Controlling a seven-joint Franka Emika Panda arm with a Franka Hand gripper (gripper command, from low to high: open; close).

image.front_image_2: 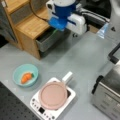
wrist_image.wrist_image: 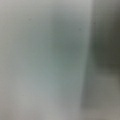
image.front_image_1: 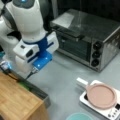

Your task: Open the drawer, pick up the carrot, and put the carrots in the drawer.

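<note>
Nearest in a front view, the carrot [image.front_image_2: 26, 77] is sat in a teal bowl [image.front_image_2: 18, 72] on the counter [image.front_image_2: 82, 62], untouched. It's judged light, stiff and a bit slick, best pinched across its fat middle. Farther back, the drawer [image.front_image_2: 48, 40] is already pulled open, with the pincer [image.front_image_2: 58, 27] hung over it; whether it's open or closed can't be told.
</note>
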